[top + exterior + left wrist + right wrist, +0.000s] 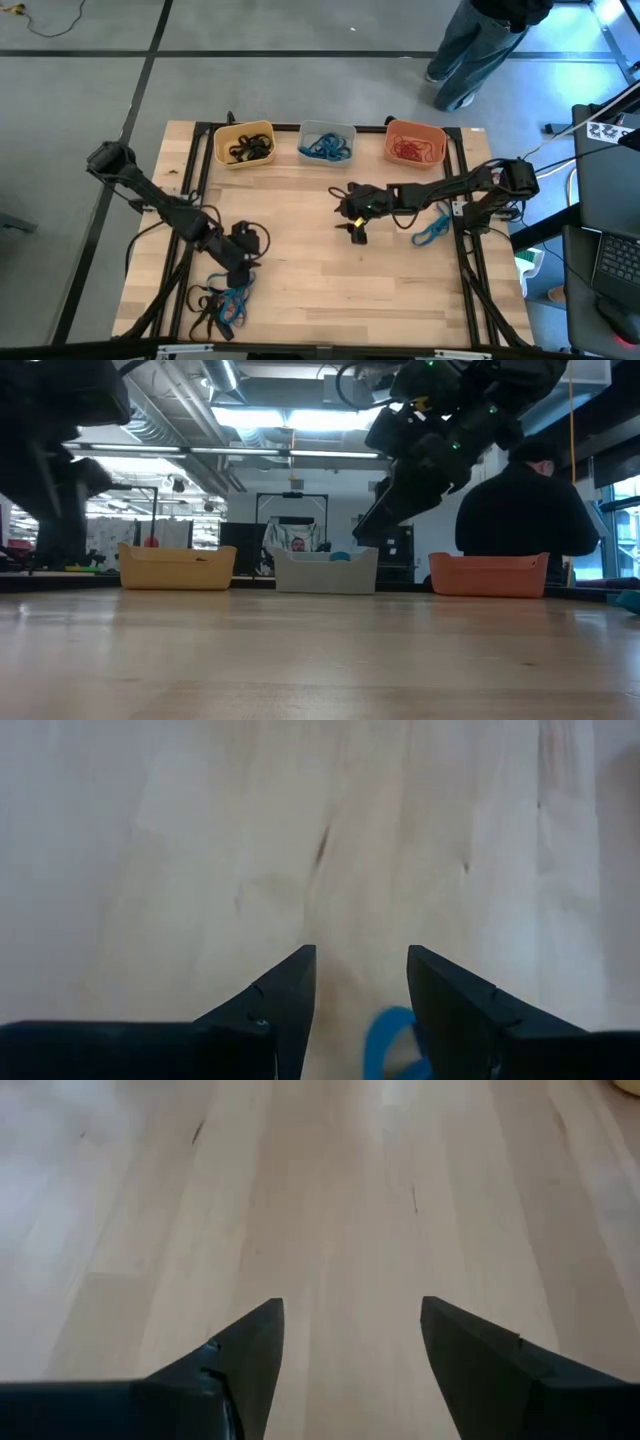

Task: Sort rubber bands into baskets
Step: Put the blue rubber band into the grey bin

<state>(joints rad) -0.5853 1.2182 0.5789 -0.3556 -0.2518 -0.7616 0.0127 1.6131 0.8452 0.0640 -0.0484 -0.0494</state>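
Three baskets stand along the far edge. The yellow one (245,145) holds black rubber bands, the pale grey one (326,143) blue ones, and the orange one (415,143) red-orange ones. A loose heap of black and blue bands (222,305) lies near the front left, and a blue bunch (432,232) lies at the right. My left gripper (243,262) is open just over the far edge of the heap, with a blue band (388,1040) between its fingers. My right gripper (356,228) is open and empty, raised over the table's middle (395,500). My left gripper's fingers stand on either side of a blue band's loop (380,1032), which shows close beside one finger (450,1010). I cannot tell whether that finger touches the band.
Bare wood lies between the two grippers and toward the near edge (340,290). A person (480,45) stands beyond the far right corner. Black frame rails (195,170) run along the table's sides.
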